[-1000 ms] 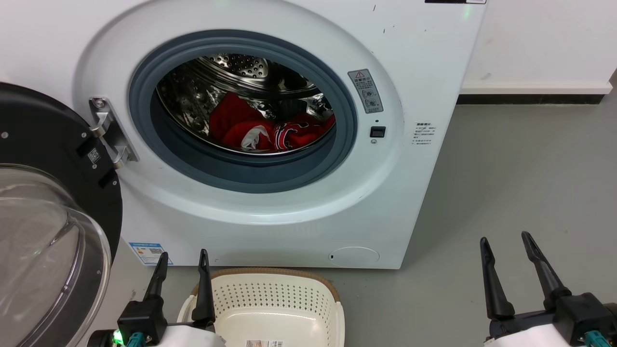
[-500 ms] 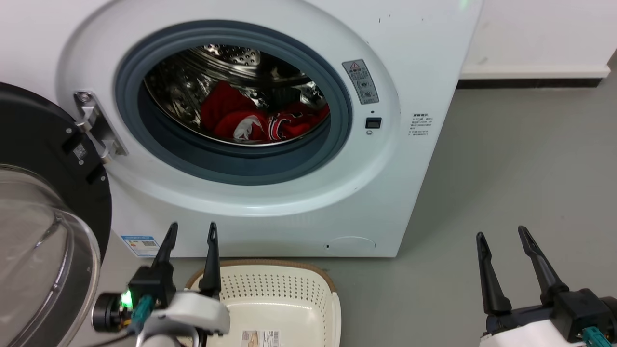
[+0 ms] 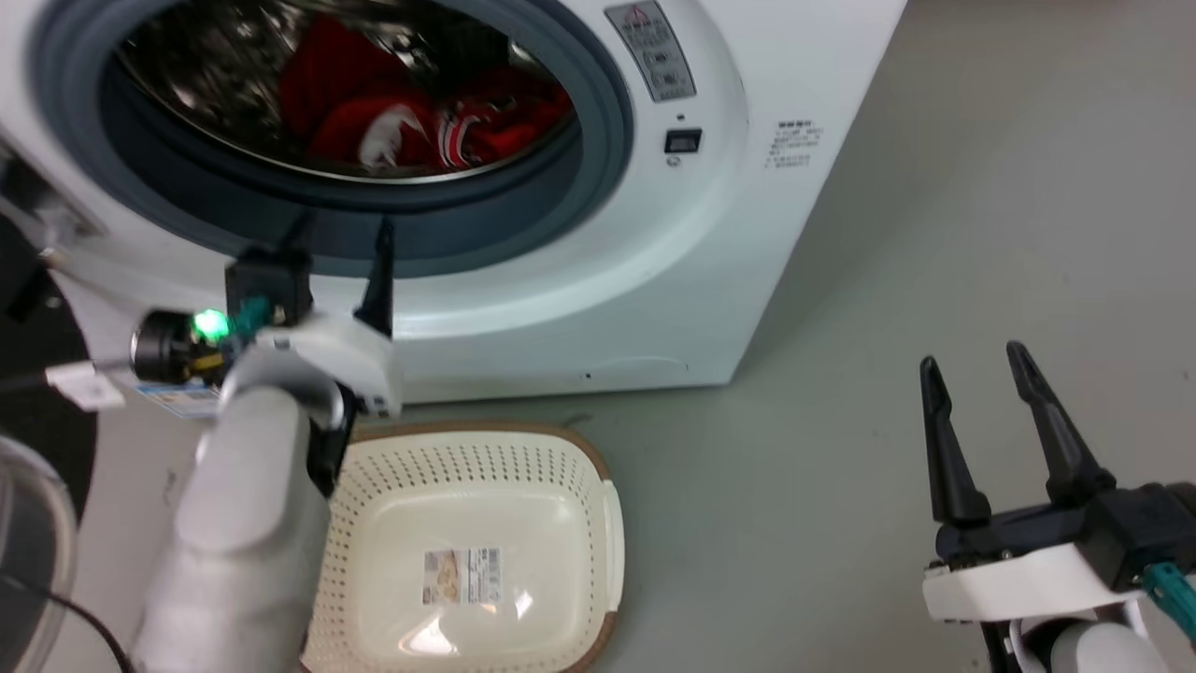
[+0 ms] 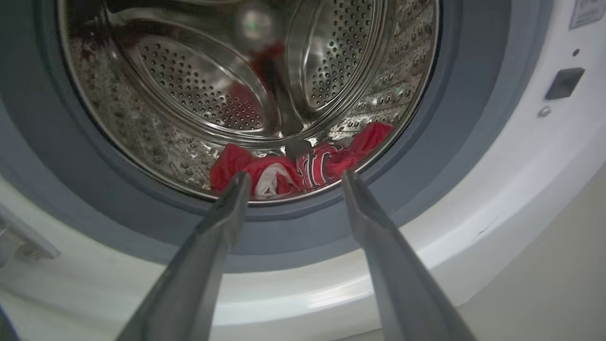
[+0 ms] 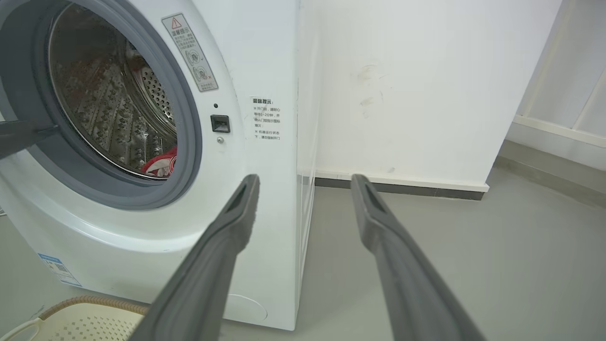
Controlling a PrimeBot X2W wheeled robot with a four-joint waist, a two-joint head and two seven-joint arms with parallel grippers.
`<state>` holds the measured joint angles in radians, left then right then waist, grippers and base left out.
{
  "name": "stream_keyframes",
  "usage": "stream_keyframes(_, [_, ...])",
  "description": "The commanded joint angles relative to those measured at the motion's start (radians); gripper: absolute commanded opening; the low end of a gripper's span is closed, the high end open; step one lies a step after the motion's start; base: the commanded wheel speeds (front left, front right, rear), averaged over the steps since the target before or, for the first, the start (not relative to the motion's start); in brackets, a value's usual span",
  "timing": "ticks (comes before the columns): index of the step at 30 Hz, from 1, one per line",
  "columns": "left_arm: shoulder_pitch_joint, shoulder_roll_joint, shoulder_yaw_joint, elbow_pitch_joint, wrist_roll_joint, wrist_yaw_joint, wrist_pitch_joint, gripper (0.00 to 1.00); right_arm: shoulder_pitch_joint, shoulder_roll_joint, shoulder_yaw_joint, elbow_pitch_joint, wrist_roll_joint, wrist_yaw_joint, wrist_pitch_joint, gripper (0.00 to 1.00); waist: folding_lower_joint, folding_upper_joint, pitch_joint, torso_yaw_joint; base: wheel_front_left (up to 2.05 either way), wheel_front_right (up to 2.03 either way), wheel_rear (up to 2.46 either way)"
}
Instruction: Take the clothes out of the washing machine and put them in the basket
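Bright, even indoor light. Motion blur smears the head view around the left gripper (image 3: 343,229). Ahead of it the drum (image 4: 203,94) glitters with speckled reflections. Below it, glare pools on the basket (image 3: 561,486) floor.

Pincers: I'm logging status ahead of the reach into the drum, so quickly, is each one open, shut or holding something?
Left pincer: open, holding nothing.
Right pincer: open, holding nothing.
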<state>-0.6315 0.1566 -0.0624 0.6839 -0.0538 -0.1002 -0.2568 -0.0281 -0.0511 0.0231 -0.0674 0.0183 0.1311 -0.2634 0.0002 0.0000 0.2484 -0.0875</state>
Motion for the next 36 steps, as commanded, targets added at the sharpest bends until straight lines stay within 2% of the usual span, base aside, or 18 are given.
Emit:
stream_keyframes(1, [-0.052,0.014,-0.008,0.035,0.007,-0.006,0.004,1.0,-0.026,0.002,0.001,-0.007,0.007,-0.001,-0.002,1.0,-0.0002,0.0,0.08,-0.044,0.0,0.0,0.0])
stream_keyframes(11, [-0.444,0.108,-0.082,0.277,-0.01,-0.028,0.11,1.0,-0.146,0.002,0.007,-0.026,0.056,-0.001,-0.002,1.0,-0.0002,0.0,0.29,-0.123,0.0,0.0,0.0])
stream_keyframes(18, [-0.66,0.153,-0.23,0.362,-0.089,-0.029,0.256,1.0,-0.208,0.002,0.005,-0.036,0.095,-0.001,-0.002,1.0,-0.0002,0.0,0.401,-0.164,0.0,0.0,0.0])
stream_keyframes(26, [-0.827,0.236,-0.403,0.387,-0.209,-0.029,0.455,1.0,-0.243,0.002,0.02,-0.04,0.135,-0.001,-0.002,1.0,-0.0002,0.0,0.485,-0.205,0.0,0.0,0.0])
stream_keyframes(29, [-0.876,0.276,-0.447,0.381,-0.243,-0.029,0.499,1.0,-0.25,0.002,0.027,-0.04,0.153,-0.001,-0.002,1.0,-0.0002,0.0,0.508,-0.221,0.0,0.0,0.0])
stream_keyframes(36, [-0.936,0.326,-0.533,0.375,-0.306,-0.029,0.588,1.0,-0.259,0.002,0.029,-0.042,0.172,-0.001,-0.002,1.0,-0.0002,0.0,0.544,-0.241,0.0,0.0,0.0])
